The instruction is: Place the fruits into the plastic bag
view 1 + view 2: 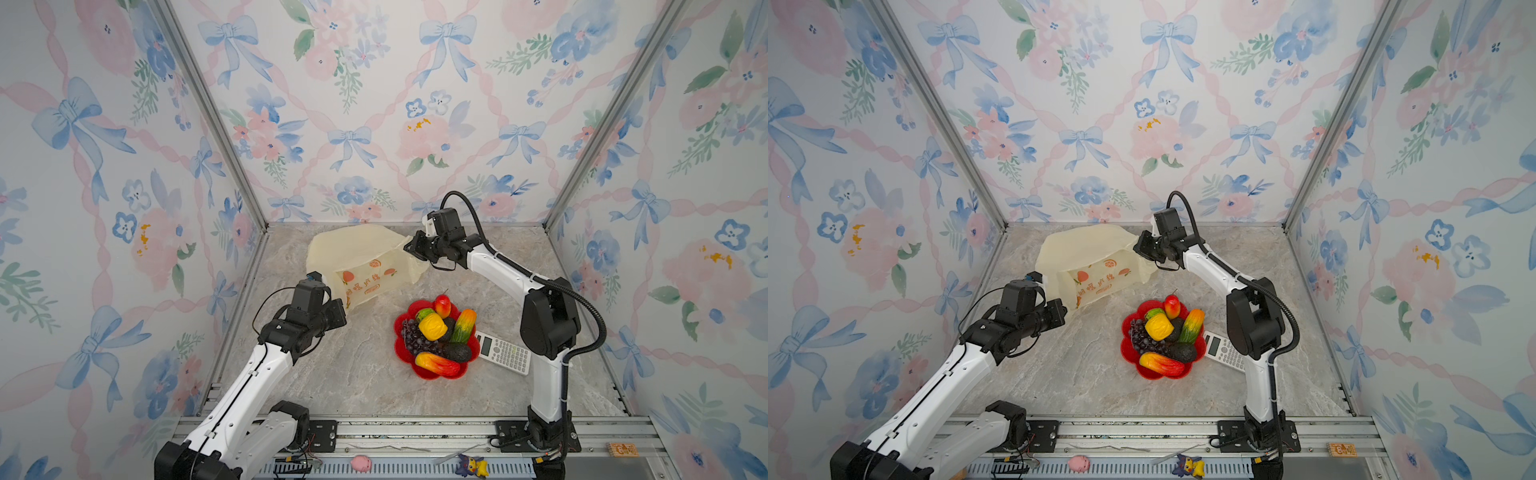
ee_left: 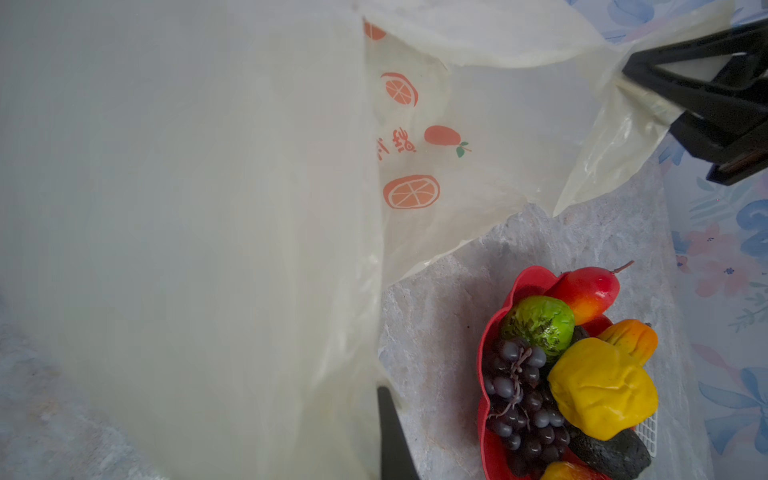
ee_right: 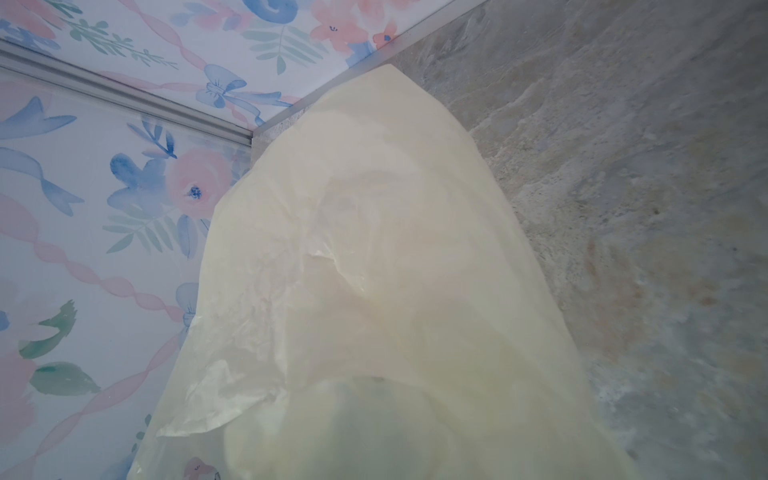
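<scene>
Both jaws grip the bag (image 1: 357,253), stretched between them at the back of the surface (image 1: 353,374); the fruits (image 1: 432,326) sit heaped in the dish (image 1: 397,332).

The left jaws are closed tight on the bag's near-left corner. The right jaws pinch its far-right edge, drawn almost together, and the plastic is pulled up to their tips. The held edge runs diagonally from near-left to far-right and faces the dish. The bag's rounded end points toward the back-left corner. Its orange print reads upside down in both top views. The dish stands just in front of the bag, apart from it. In it the red-yellow mango (image 1: 437,364) lies crosswise at the near rim and the green-orange one (image 1: 464,325) points away. A calculator (image 1: 505,355) lies at the dish's right.
</scene>
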Robot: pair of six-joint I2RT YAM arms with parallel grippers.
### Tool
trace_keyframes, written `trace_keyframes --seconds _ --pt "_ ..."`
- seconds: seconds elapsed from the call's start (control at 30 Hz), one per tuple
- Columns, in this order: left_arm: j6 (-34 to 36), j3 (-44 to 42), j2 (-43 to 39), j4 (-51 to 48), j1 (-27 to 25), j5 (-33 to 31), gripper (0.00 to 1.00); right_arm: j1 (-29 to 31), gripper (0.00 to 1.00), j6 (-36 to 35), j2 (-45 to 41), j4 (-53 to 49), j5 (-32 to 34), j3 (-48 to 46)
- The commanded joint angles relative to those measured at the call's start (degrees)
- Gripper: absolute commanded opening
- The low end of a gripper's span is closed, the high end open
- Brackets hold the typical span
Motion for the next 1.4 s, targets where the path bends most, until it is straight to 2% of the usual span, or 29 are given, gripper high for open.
trace_keyframes --seconds 0.0,0.2,0.4,0.67,0.77,0.93,1.03,1.2,1.27,1.37 --pt "-1.14 1.31 0.48 1.53 -0.58 0.45 0.00 -0.34 0.31 -0.70 -1.56 -0.92 -1.43 1.58" --pt "-1.95 0.95 0.70 2.49 -1.08 0.83 0.00 -0.43 0.64 -3.58 -4.02 -4.61 -1.78 1.48" --pt "-2.53 1.29 1.00 2.98 -1.52 0.78 0.00 -0.34 0.81 -7.39 -6.55 -11.65 -0.70 1.76" --pt "-3.53 0.64 -0.22 2.97 -2.73 0.28 0.00 -0.43 0.90 -17.13 -9.84 -30.02 6.10 4.76" --pt "-4.14 0.09 -0.64 2.97 -3.21 -0.05 0.00 -0.34 0.98 -18.83 -12.92 -33.13 8.44 3.37" --pt "-4.55 0.52 -0.10 2.94 -4.99 -0.85 0.00 0.46 0.96 -20.82 -19.12 -37.07 13.44 2.03" --pt "-4.64 1.01 0.40 2.98 -6.19 -1.48 0.00 3.79 0.96 -24.09 -20.27 -42.86 18.84 4.35" --pt "-4.89 1.15 -0.08 2.87 -7.87 -2.64 0.00 16.11 0.96 -28.89 -13.18 -50.78 23.39 11.23" --pt "-5.14 0.88 -0.58 2.81 -8.16 -3.01 0.00 19.25 0.96 -29.18 -8.59 -52.50 26.76 14.58" --pt "-5.42 0.36 -1.01 2.81 -8.64 -2.88 0.00 20.80 0.97 -27.65 -0.98 -56.47 31.52 22.03"
